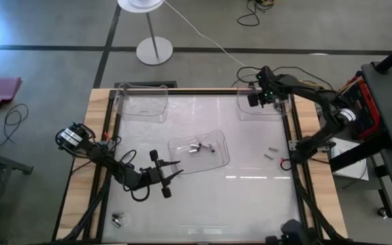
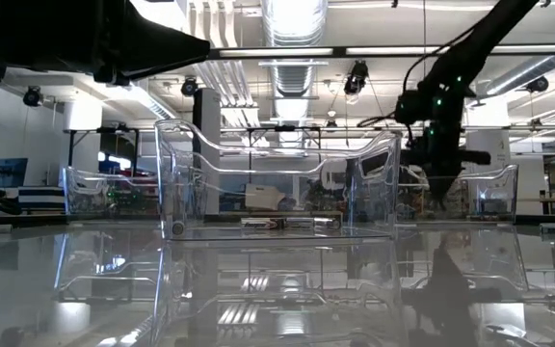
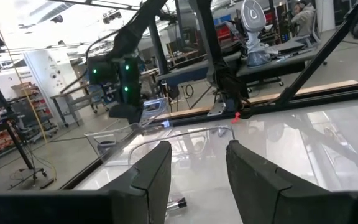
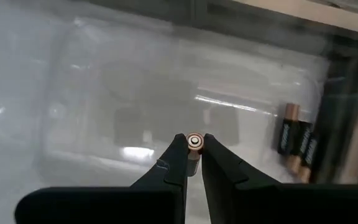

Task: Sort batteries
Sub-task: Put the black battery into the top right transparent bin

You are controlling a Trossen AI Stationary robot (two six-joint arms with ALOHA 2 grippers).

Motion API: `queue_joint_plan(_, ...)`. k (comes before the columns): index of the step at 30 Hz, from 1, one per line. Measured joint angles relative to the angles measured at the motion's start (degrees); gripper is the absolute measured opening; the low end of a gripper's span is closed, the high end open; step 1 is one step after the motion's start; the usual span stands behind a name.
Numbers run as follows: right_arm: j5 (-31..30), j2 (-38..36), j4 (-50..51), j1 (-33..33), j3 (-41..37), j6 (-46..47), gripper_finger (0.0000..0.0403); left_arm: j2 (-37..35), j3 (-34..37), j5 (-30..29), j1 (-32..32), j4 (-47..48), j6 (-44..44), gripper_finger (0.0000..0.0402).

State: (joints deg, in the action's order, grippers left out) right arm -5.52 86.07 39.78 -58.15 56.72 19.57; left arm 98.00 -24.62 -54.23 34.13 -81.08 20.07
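Right gripper (image 4: 195,155) pinches 1 battery (image 4: 194,142) above far-right tray (image 4: 73,74) holding 3 batteries (image 4: 298,144); left gripper (image 3: 197,174) gapes empty; centre tray (image 1: 218,160) still holds several, others loose: sorting unfinished.

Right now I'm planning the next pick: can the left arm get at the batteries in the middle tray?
Probably yes: the left gripper is open beside the middle tray, nothing between it and the batteries.

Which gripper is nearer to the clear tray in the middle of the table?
The left. The left gripper hovers open just beside the middle tray. The right gripper is over the far right tray, holding a battery.
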Motion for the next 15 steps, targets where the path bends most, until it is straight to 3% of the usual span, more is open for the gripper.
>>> queue_joint_plan(8, 3.4, 8.9, -5.9, -0.9, 0.0, 2.7, 0.0022, 0.0, 0.0, -0.8, 0.0, 0.1, -0.1, 0.0135)
queue_joint_plan(15, 3.9, 11.9, -9.2, -1.1, 0.2, 4.4, 0.0023, 0.0, 0.0, -0.9, 0.1, 0.7, -0.2, 0.0135)
